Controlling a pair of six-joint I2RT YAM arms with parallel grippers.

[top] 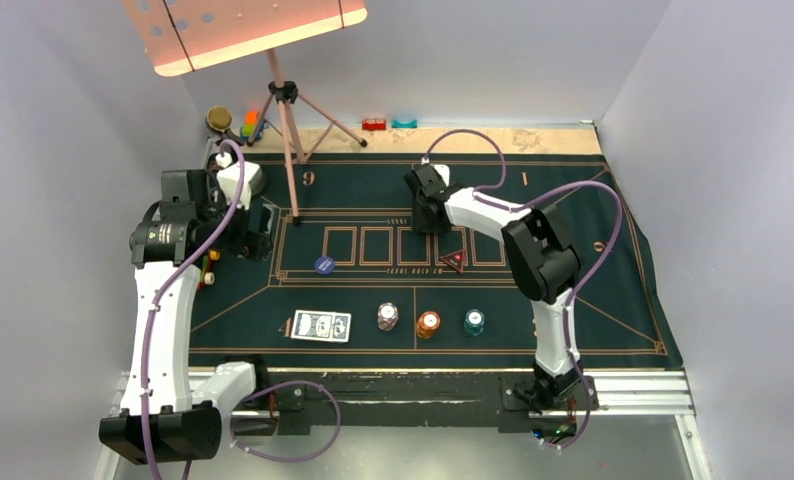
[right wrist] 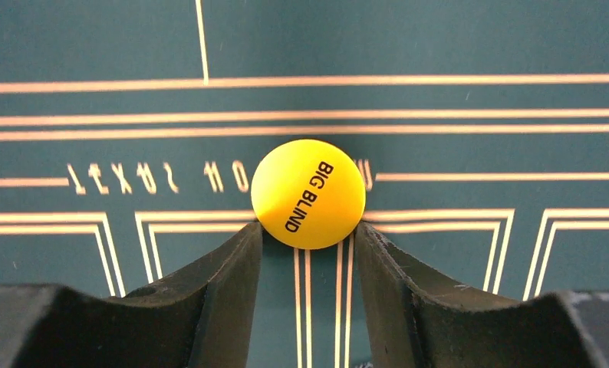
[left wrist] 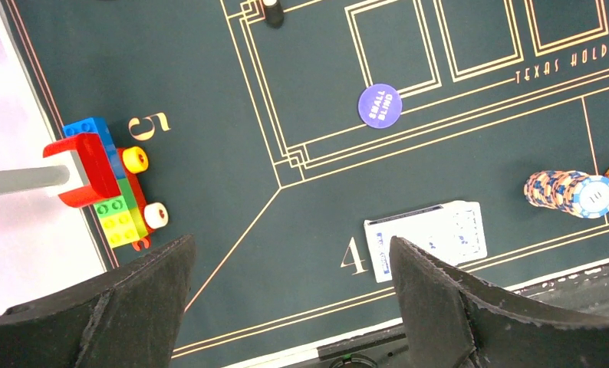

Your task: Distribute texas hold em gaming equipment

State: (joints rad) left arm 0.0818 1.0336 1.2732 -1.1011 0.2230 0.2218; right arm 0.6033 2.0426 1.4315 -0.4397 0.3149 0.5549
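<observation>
Pinched by its rim between the tips of the right gripper [right wrist: 307, 234]: yellow BIG BLIND disc [right wrist: 307, 192], straight ahead of the fingers, over the gold border lines of the dark green printed mat [right wrist: 439, 46]. Round, flat, seemingly smooth plastic, with no long axis to mind. Left gripper [left wrist: 292, 261] spread wide and empty, hanging above the mat's left side, card deck [left wrist: 428, 234] just beyond.

A dark green Texas Hold'em mat [top: 593, 290] covers the tabletop [top: 533, 140], bar a wooden strip at the far edge. On it lie playing cards [top: 322, 325], a white chip stack [top: 387, 317], an orange chip stack [top: 428, 324], a teal chip stack [top: 473, 322], a blue Small Blind disc [top: 324, 265] and a red triangular marker [top: 456, 262]
</observation>
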